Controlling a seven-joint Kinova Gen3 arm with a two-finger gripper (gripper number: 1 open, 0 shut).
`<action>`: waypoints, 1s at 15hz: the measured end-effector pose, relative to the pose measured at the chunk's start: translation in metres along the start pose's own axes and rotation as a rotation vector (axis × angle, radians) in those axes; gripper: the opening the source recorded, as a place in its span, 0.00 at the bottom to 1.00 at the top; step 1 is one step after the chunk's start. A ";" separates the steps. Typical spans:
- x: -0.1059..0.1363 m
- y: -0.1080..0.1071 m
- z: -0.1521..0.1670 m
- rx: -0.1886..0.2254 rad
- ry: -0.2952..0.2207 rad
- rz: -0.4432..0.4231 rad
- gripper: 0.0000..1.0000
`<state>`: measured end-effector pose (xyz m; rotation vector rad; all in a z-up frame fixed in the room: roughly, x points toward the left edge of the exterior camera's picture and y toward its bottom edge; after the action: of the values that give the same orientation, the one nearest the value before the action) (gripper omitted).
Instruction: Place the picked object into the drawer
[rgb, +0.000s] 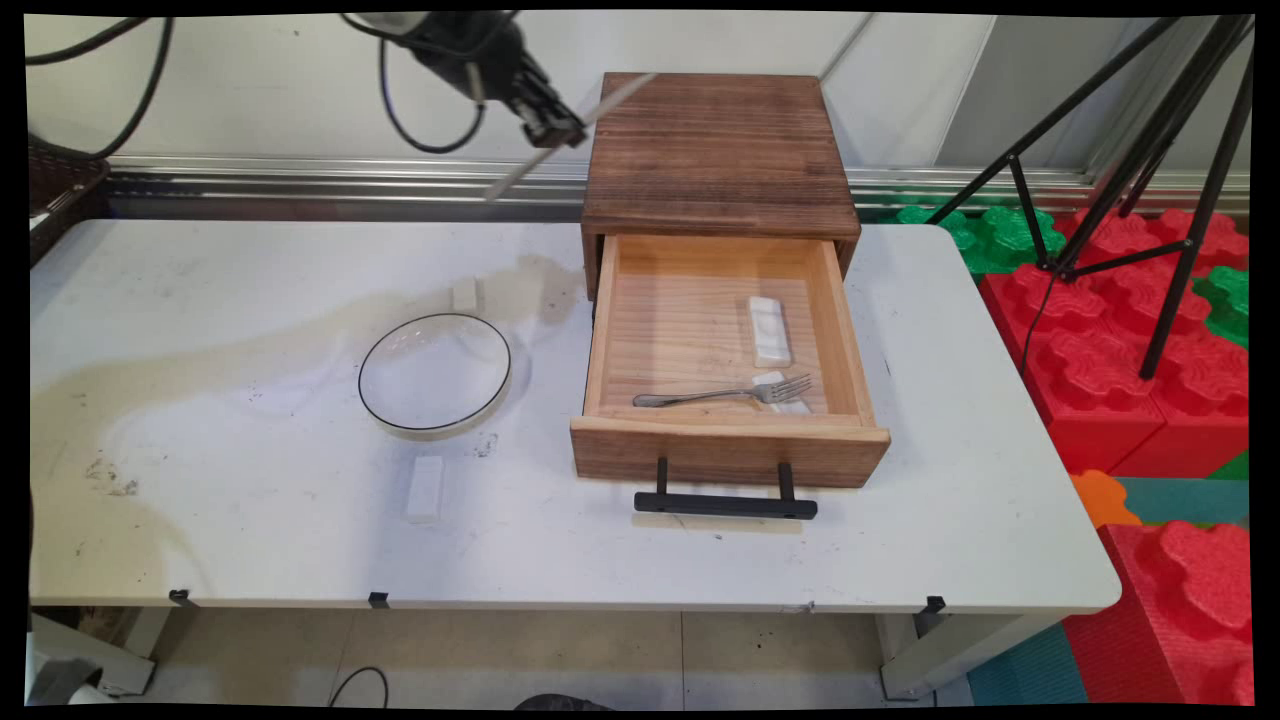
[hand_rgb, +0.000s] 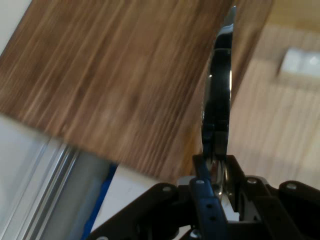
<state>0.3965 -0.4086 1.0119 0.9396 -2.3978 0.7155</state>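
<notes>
A slim, shiny metal utensil (rgb: 570, 135), probably a knife, sits pinched crosswise between the pressed-together fingers of the black two-finger gripper (rgb: 553, 128) at the top centre of the frame, above the dark wooden drawer box's (rgb: 718, 150) left edge. It looks stiff, light and slippery, held near its middle. The arm reaches in from the upper left, angled down-right. Below, the open pale drawer (rgb: 690, 330) holds a steel fork (rgb: 722, 394) and a white block (rgb: 769, 330); a glass bowl (rgb: 435, 374) lies left of centre.

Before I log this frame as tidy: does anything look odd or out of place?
Yes. The gripper holds a metal utensil aloft beside the wooden box, and the brownish streak on the table left of the glass dish is just the arm's shadow.
</notes>
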 end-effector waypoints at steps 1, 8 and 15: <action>0.009 0.008 0.002 -0.013 0.012 0.008 0.00; 0.055 0.046 0.021 -0.096 0.070 0.057 0.00; 0.080 0.069 0.061 -0.170 0.097 0.090 0.00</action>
<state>0.2809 -0.4404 0.9922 0.7166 -2.3838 0.5654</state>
